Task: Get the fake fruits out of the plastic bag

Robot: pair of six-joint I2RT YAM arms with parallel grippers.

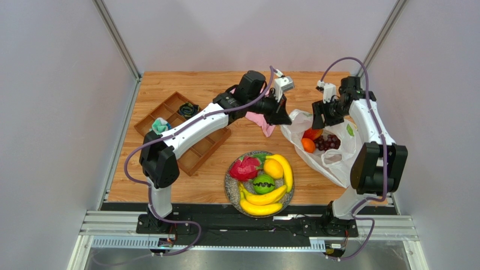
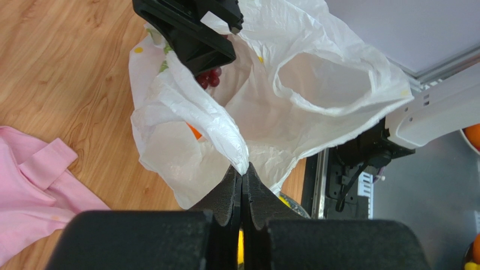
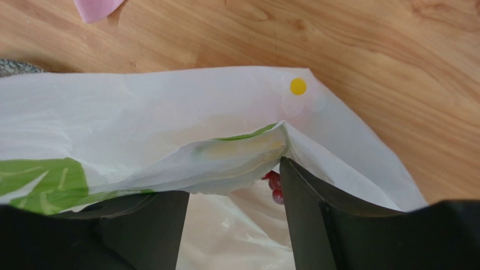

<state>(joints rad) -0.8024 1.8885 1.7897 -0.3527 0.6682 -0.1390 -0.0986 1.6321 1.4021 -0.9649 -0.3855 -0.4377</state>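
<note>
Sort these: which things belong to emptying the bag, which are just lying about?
Job: plastic bag, orange and grapes inside it; dragon fruit, lemon, green fruit, bananas out on the plate.
Lying about: pink cloth, wooden tray.

Grapes [image 3: 275, 187] mostly hidden behind the plastic bag's [image 3: 169, 112] folded rim in the wrist views, only a few red beads showing, a sliver of orange fruit [image 2: 194, 131] through a fold, which one unclear, pink cloth [image 2: 34, 185] cut off at the left edge, dark item [image 1: 186, 108] in the tray [image 1: 201, 151] too small to tell, right gripper [image 3: 234, 180] cropped at the bottom edge.
</note>
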